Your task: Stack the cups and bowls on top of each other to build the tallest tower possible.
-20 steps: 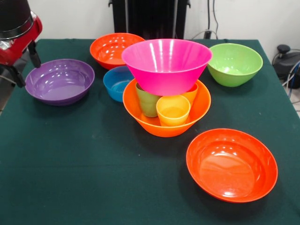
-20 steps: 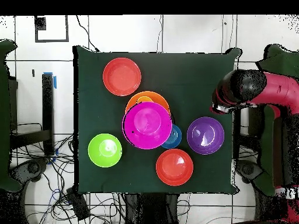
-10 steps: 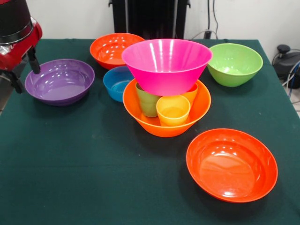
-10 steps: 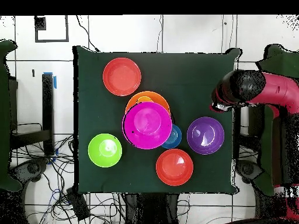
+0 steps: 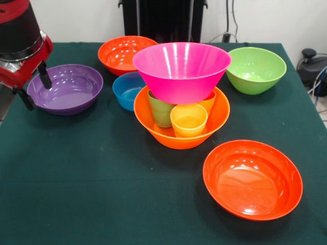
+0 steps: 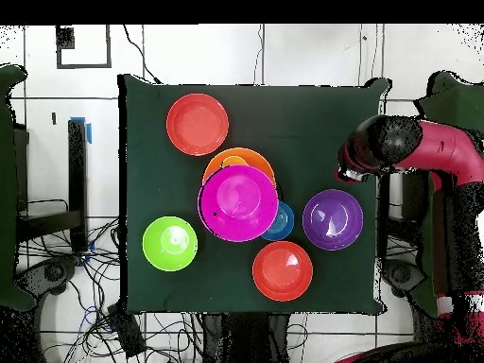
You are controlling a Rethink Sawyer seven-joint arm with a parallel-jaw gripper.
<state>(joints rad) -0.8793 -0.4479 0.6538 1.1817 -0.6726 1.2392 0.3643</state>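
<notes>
1. Hand hangs well above the table in front of the purple bowl, its two dark fingers spread apart and holding nothing; both fingers are still short of the bowl. If it closes on the rim off-centre, the shallow, glossy bowl could tilt or slip free when lifted.

2. Right of the purple bowl lies the small blue bowl, close against the tower. A purple bowl carried low could clip it and nudge the tower's base.

3. Right of that, the tower: the light orange bowl on the table holds the green cup, yellow cup and orange cup, and the large pink bowl rests on them. Perched on three small cups, the pink bowl looks easy to rock; a bowl set down hard or off-centre could tip it.

4. Behind the tower's left side sits one red-orange bowl; right of the tower the lime green bowl; in front of it, to the right, the second red-orange bowl. All stand loose, well apart from the hand, and are not yet stacked.
</notes>
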